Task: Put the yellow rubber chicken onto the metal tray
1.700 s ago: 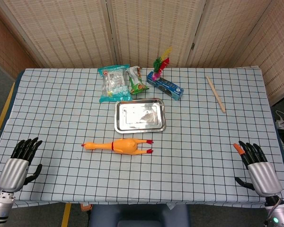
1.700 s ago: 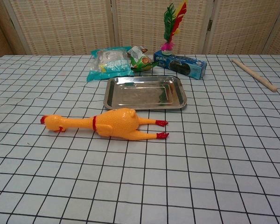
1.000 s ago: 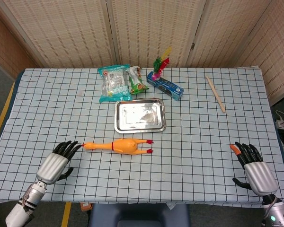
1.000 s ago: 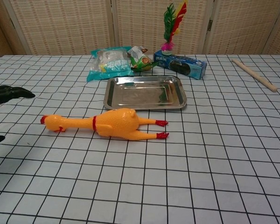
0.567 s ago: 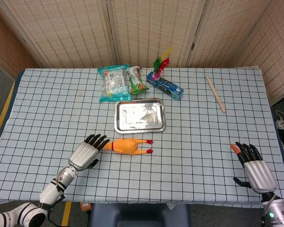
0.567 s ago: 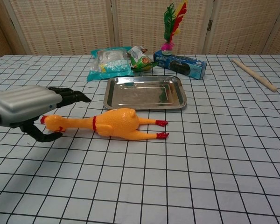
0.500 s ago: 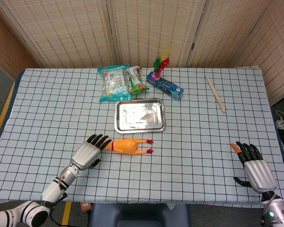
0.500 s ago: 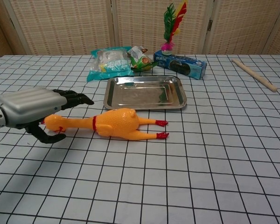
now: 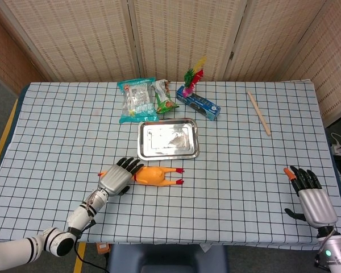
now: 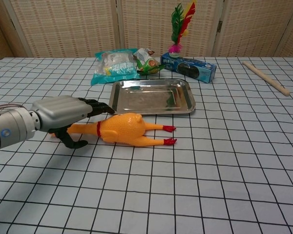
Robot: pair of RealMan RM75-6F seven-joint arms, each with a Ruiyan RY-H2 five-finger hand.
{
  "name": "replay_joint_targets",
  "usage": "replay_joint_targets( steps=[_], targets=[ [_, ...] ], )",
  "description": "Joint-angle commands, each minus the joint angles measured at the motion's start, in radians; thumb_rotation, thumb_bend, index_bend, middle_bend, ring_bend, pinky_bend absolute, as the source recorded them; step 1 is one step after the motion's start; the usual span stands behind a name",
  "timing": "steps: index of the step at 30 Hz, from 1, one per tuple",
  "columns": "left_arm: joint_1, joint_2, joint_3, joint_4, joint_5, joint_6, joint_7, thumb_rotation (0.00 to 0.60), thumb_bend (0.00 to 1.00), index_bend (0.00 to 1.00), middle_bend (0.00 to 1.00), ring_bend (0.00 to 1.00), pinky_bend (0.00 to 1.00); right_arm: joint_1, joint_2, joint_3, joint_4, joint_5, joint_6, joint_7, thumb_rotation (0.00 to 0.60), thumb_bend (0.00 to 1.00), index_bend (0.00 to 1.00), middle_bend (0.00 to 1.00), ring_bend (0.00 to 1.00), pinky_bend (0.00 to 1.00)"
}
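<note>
The yellow rubber chicken (image 9: 156, 175) (image 10: 129, 129) lies on its side on the checked cloth, red feet pointing right, just in front of the metal tray (image 9: 168, 139) (image 10: 152, 96). My left hand (image 9: 119, 176) (image 10: 63, 115) hovers over the chicken's neck and head, fingers stretched out above it and thumb curled below; it covers the head in the chest view. I cannot see a closed grip. My right hand (image 9: 310, 196) hovers open near the table's front right edge, holding nothing, seen only in the head view.
Behind the tray lie a teal snack bag (image 9: 136, 99), a green packet (image 9: 164, 96), a blue box (image 9: 198, 104) and a feathered shuttlecock (image 9: 191, 79). A wooden stick (image 9: 259, 112) lies at the far right.
My left hand has swept from the table's front left corner rightward to the chicken and now lies over its neck. The chicken and my right hand have barely moved.
</note>
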Motion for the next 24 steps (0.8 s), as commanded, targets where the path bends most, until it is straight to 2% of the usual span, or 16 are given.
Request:
replay_joint_targets(
  steps=[1,4,8,9,11,15,20,24],
  targets=[
    [-0.015,-0.018,0.006,0.033,-0.001,-0.013,-0.027,0.600,0.38,0.00,0.01,0.00,0.12,-0.002,0.001,0.004,0.001,0.005,0.005,0.003,0.600,0.08,0.00,0.00,0.00,0.00],
    [-0.028,-0.033,0.014,0.068,0.010,-0.019,-0.058,0.600,0.37,0.02,0.03,0.00,0.12,-0.004,0.004,0.007,0.001,0.007,0.010,0.006,0.600,0.08,0.00,0.00,0.00,0.00],
    [-0.032,-0.043,0.016,0.089,0.020,-0.009,-0.073,0.600,0.38,0.14,0.12,0.04,0.15,-0.005,0.005,0.007,0.001,0.007,0.013,0.006,0.600,0.08,0.00,0.00,0.00,0.00],
    [-0.032,-0.047,0.017,0.095,0.024,-0.003,-0.079,0.600,0.39,0.20,0.17,0.06,0.17,-0.005,0.005,0.007,0.001,0.007,0.013,0.007,0.600,0.08,0.00,0.00,0.00,0.00],
    [-0.030,-0.061,0.017,0.124,0.043,0.029,-0.097,0.600,0.44,0.38,0.33,0.18,0.22,-0.005,0.008,0.006,-0.002,0.004,0.015,0.013,0.600,0.08,0.00,0.00,0.00,0.00],
    [-0.019,-0.096,0.023,0.178,0.074,0.091,-0.125,0.600,0.58,0.57,0.53,0.34,0.32,-0.007,0.014,0.004,-0.004,-0.001,0.018,0.022,0.600,0.08,0.00,0.00,0.00,0.00],
    [-0.001,-0.131,0.024,0.226,0.127,0.193,-0.183,0.600,0.72,0.73,0.70,0.49,0.43,-0.009,0.015,0.000,-0.008,-0.011,0.025,0.024,0.600,0.08,0.00,0.00,0.00,0.00],
    [0.016,-0.133,0.032,0.229,0.165,0.258,-0.229,0.600,0.75,0.77,0.74,0.55,0.51,-0.008,0.019,-0.008,-0.015,-0.037,0.032,0.042,0.600,0.08,0.00,0.00,0.00,0.00]
  ],
)
